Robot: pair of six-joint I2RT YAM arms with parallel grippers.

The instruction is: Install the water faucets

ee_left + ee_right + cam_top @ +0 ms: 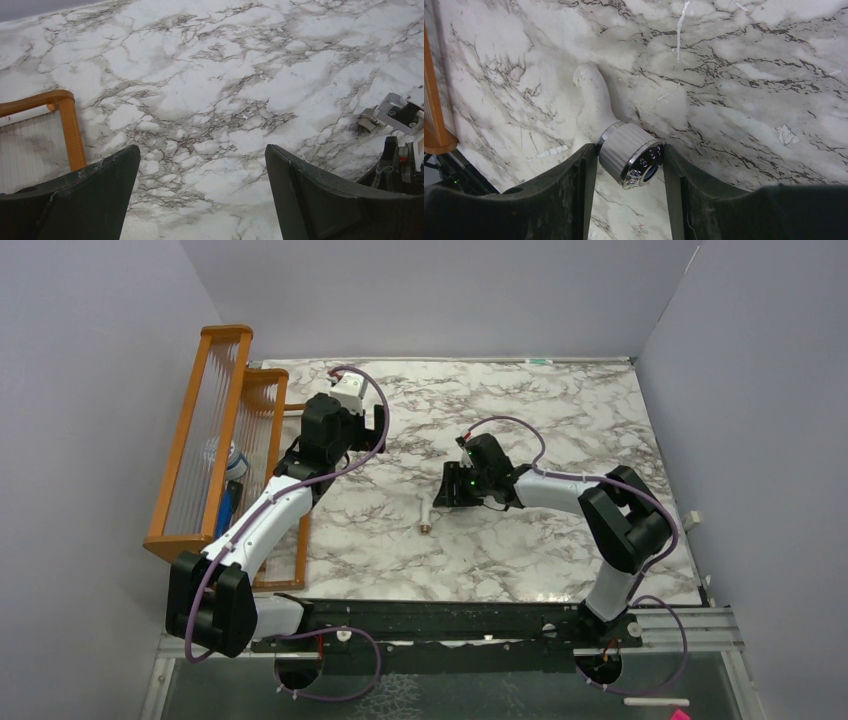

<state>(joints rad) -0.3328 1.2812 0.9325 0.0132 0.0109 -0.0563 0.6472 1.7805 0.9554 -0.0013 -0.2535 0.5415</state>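
Tap (426, 510) spotted flat on the marble table (560, 420), about mid-table, brassy threaded end (427, 530) pointing back toward the arm bases. Not lifted, resting on the stone.

Over to the right gripper (630, 150): closed in around the tap's ribbed silvery knob (631, 160), one black finger (559, 195) snug against each side as far as the wrist view shows. Blue centre dot facing the camera, white spout (591, 100) running away across the marble.

Now the left gripper (202, 150): spread wide, gripping nothing, only bare veined stone between the two dark fingers. Hovering near the corner of the wooden rack (226, 333) at the table's left edge, well apart from the tap. Also in its wrist view: one orange-brown rack post at the left and black parts of the other arm at the far right.

Into the rack itself: orange-brown frame, ribbed clear walls, a taller section at the outside and a lower one stepped in beside it. Through the ribbing, just beside the left arm, something silvery-grey (232, 455) and something blue (228, 508) nearer the bases. Too small and too veiled by the ribs to name, and no telling which section holds them.
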